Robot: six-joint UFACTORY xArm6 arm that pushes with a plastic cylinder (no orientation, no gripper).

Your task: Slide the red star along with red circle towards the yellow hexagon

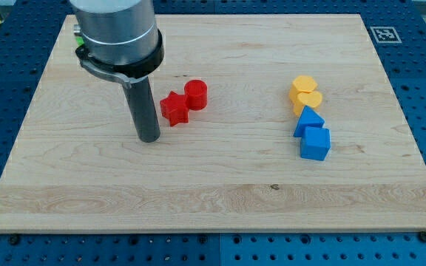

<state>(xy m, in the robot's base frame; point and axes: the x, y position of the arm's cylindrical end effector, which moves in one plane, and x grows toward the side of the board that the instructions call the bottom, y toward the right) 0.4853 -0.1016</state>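
Note:
The red star (174, 108) lies left of the board's middle, touching the red circle (196, 94) up and to its right. My tip (149, 138) rests on the board just left of and slightly below the red star, a small gap apart. The yellow hexagon (302, 86) sits at the view's right, at the top of a cluster of blocks.
A second yellow block (308, 101) touches the hexagon from below. Under it come a blue triangle (308, 121) and a blue cube (316, 143), in a column. The wooden board (220, 192) lies on a blue perforated table.

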